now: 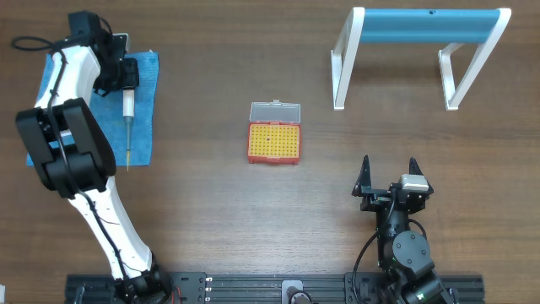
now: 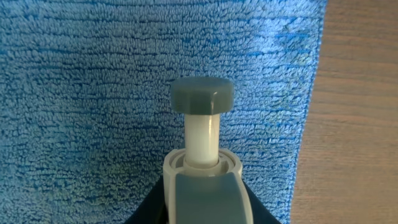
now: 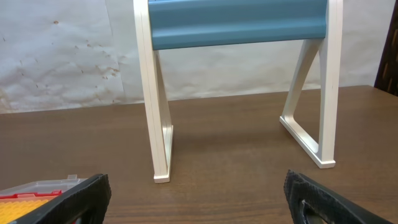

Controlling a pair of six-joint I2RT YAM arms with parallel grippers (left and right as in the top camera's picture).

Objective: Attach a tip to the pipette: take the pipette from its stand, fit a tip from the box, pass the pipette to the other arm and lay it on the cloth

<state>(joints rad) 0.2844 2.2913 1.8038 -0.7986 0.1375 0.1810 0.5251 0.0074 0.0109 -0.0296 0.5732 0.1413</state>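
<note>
wood table (image 1: 211,219) | blue cloth (image 1: 145,101) far L | tip box (image 1: 274,143) ctr | stand (image 1: 426,25) far R

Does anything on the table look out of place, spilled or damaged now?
Nothing stands out. The pipette, held by the left gripper, is over the cloth; the tip box sits square and open, and the stand is upright.
</note>
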